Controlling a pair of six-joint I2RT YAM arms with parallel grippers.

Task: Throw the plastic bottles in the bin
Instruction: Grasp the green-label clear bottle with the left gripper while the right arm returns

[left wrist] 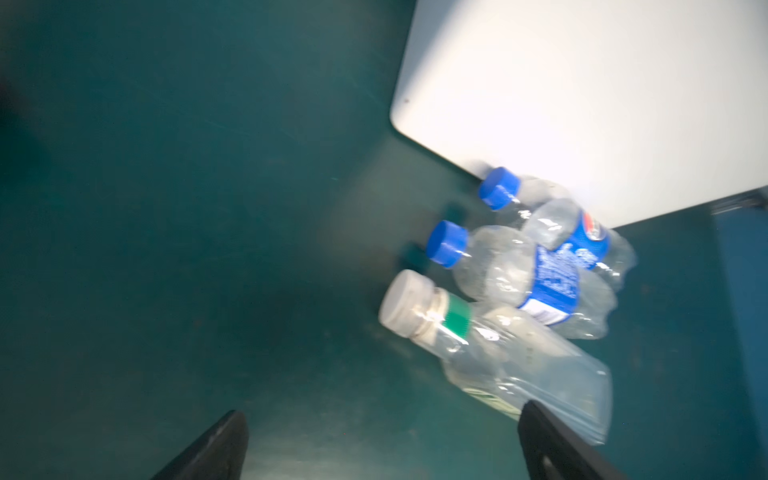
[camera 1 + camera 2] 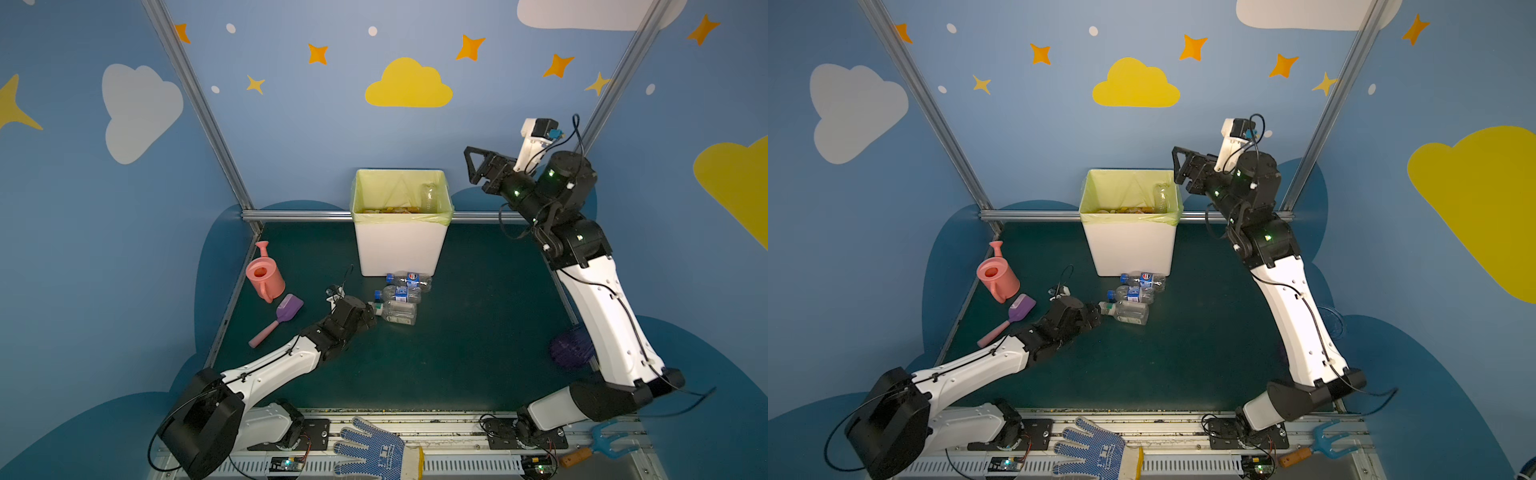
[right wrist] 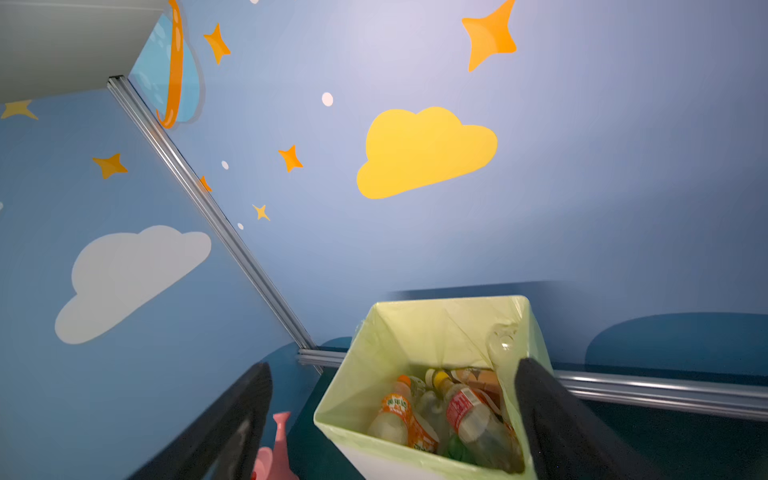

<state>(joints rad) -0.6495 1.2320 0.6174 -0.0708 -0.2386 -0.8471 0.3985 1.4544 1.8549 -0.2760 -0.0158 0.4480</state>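
Three plastic bottles lie on their sides on the green mat [image 2: 478, 332], packed together at the foot of the bin [image 2: 399, 249]. Furthest back, touching the bin wall: Pepsi-label bottle [image 2: 410, 279], blue cap. Next: blue-label bottle [image 2: 400, 293], blue cap. Nearest: white-capped bottle [image 2: 398, 312], clear, green neck band. All three caps point toward the left arm.

Left gripper [image 1: 380, 446] is low over the mat, right at the cap end of the white-capped bottle. Its jaws are spread wide with nothing between them. One finger [image 1: 552, 449] overlaps that bottle in the left wrist view; contact unclear.

Right gripper [image 2: 470, 165] is raised high, just beside the bin's right rim and above it, jaws spread wide and empty.

The bin stands at the back centre of the mat, yellow-green bag [image 2: 361, 199] folded over its rim. Inside is a pile of bottles, among them an orange-label bottle [image 3: 401, 419] and a red-label bottle [image 3: 469, 411]. A clear bottle [image 2: 430, 197] stands upright against the liner's right side, blurred.

Off to the left, apart from the bottles: pink watering can [image 2: 264, 272] and purple scoop [image 2: 286, 309].
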